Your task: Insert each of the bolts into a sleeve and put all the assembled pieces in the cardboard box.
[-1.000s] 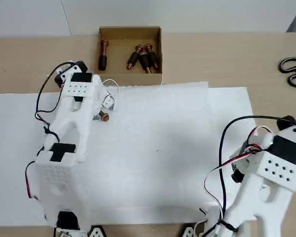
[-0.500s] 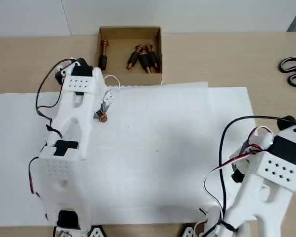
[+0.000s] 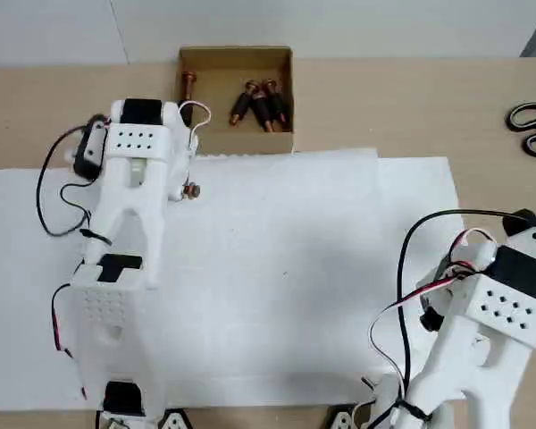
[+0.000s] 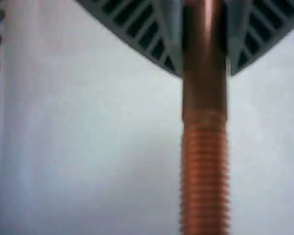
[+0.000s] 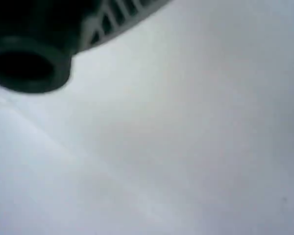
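One copper bolt (image 4: pixel 204 147) sits clamped between the ribbed grey fingers (image 4: pixel 132 24) of the left gripper (image 4: pixel 204 54), its threaded end sticking out over the white foam sheet (image 3: pixel 322 268), near the cardboard box (image 3: pixel 237 55). Several assembled pieces (image 3: pixel 261 103) lie inside that box. The right gripper (image 5: pixel 73 34) grips a black sleeve (image 5: pixel 27 68) above the foam.

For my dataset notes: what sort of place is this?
Probably a robotics lab bench: left arm and right arm at a wooden table, a foam sheet, a box of bolts, and scissors.
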You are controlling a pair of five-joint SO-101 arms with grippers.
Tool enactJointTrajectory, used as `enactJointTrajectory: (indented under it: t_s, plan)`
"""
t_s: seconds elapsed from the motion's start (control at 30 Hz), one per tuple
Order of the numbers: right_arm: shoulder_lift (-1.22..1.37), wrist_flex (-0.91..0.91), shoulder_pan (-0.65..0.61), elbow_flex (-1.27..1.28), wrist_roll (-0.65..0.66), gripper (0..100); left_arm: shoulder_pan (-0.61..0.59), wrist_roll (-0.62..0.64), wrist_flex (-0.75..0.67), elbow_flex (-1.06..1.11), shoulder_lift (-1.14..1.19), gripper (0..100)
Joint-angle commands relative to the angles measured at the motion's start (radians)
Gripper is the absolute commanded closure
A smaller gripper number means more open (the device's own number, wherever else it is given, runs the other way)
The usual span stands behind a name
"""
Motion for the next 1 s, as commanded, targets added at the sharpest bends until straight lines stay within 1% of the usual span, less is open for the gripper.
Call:
enactJointTrajectory:
  t_s: [0.0,0.1,0.33,0.53,0.6,0.7,0.83,0.97]
  plan:
    - [-0.024,0.013,0.004,-0.005,-0.012,99.5,-0.005,0.094,0.006,-0.002,-0.014,99]
    - [-0.024,0.013,0.005,-0.005,-0.012,99.5,-0.005,0.12,0.002,-0.005,-0.014,99]
    - [-0.024,0.012,0.005,0.0,-0.012,99.5,-0.005,0.11,0.002,-0.008,-0.014,99]
    - [-0.024,0.012,0.005,0.0,-0.012,99.5,-0.015,-0.057,-0.038,-0.008,-0.014,98]
    - [-0.024,0.012,0.005,0.0,-0.011,99.5,-0.031,-0.094,-0.054,-0.01,-0.014,96]
    - [-0.024,0.012,0.005,0.0,-0.011,99.5,-0.046,-0.126,-0.057,-0.01,-0.014,89]
    - [-0.024,0.012,0.004,0.0,-0.011,99.5,-0.048,-0.121,-0.051,-0.005,-0.014,80]
    - [-0.024,0.013,0.004,0.0,-0.011,99.5,-0.048,-0.123,-0.051,-0.007,-0.014,78]
